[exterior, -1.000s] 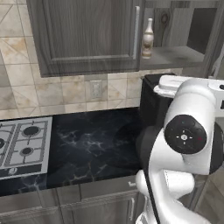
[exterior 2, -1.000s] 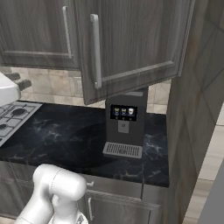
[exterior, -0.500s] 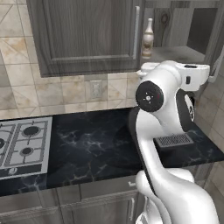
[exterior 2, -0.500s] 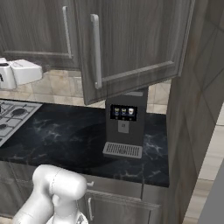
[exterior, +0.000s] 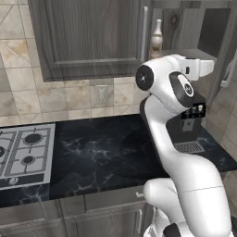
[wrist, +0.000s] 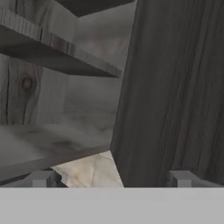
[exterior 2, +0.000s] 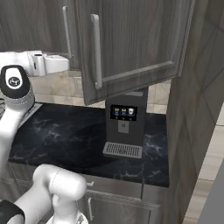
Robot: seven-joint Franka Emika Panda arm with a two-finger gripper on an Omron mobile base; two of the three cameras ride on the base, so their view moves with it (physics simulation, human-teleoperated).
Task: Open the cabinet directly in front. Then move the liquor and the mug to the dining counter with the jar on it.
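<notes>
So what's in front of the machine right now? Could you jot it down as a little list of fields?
cabinet: right door swung open, left door shut
bottle: pale, upright on the shelf inside the cabinet
gripper: open, holding nothing, up by the open door's edge
coffee machine: on the black counter under the open door
gas hob: at the counter's left end

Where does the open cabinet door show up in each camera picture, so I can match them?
Left base view: open cabinet door at the upper right, its dark inner face toward the camera.
Right base view: top centre, outer face showing, with the silver handle on its left side.
Hand view: the tall dark wood-grain slab on the right.
Shared landmark: the coffee machine on the counter below the door, in both base views.
</notes>
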